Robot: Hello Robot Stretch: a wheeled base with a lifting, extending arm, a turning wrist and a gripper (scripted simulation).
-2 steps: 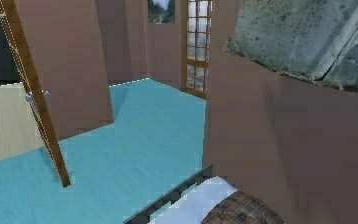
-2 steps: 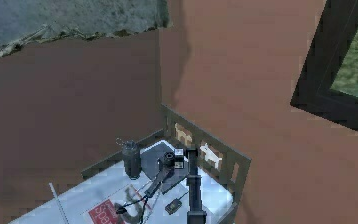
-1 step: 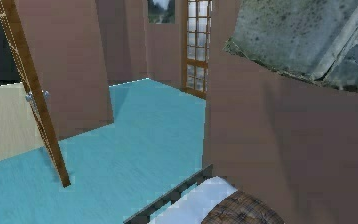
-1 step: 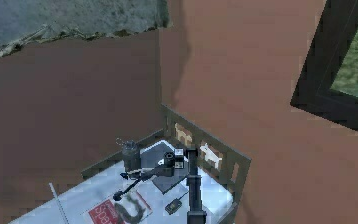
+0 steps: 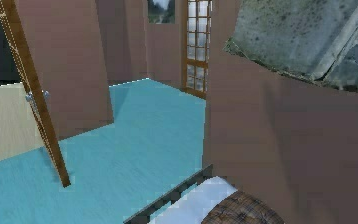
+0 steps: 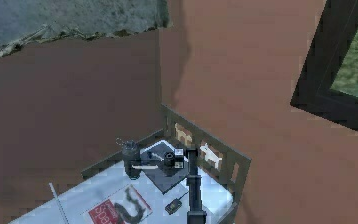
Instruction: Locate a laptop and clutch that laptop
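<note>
The end effector (image 6: 135, 160) hangs over the bed (image 6: 82, 195) at the far end of the arm (image 6: 193, 195), close to the wooden headboard (image 6: 230, 168). Whether its fingers are apart, together or set on something cannot be told. With things lying on the cover right behind it, I also cannot tell whether it holds anything.

Partly under it and the arm's white marker squares lies a dark flat slab (image 6: 167, 172). By shape and colour it is probably the laptop (too small to be sure). It rests on the bed's white cover, toward the far side near the headboard.

Nearer on the cover lie a red-and-white flat item (image 6: 109, 212), a dark curved thing (image 6: 134, 204) just beside it, and a small dark bar (image 6: 174, 206). A dark-framed window (image 6: 337, 60) is set in the brown wall to the right.

The locating step looks done, and the step in hand is the approach for the grasp. The next move calls for lining the fingers up with a free edge of the slab and settling onto it without snagging the cover. A thin, flat thing offers little to grip.

The slab appears to lie flat, with its long axis running from far left to near right, roughly along the headboard. Which way its hinge side faces cannot be told.
</note>
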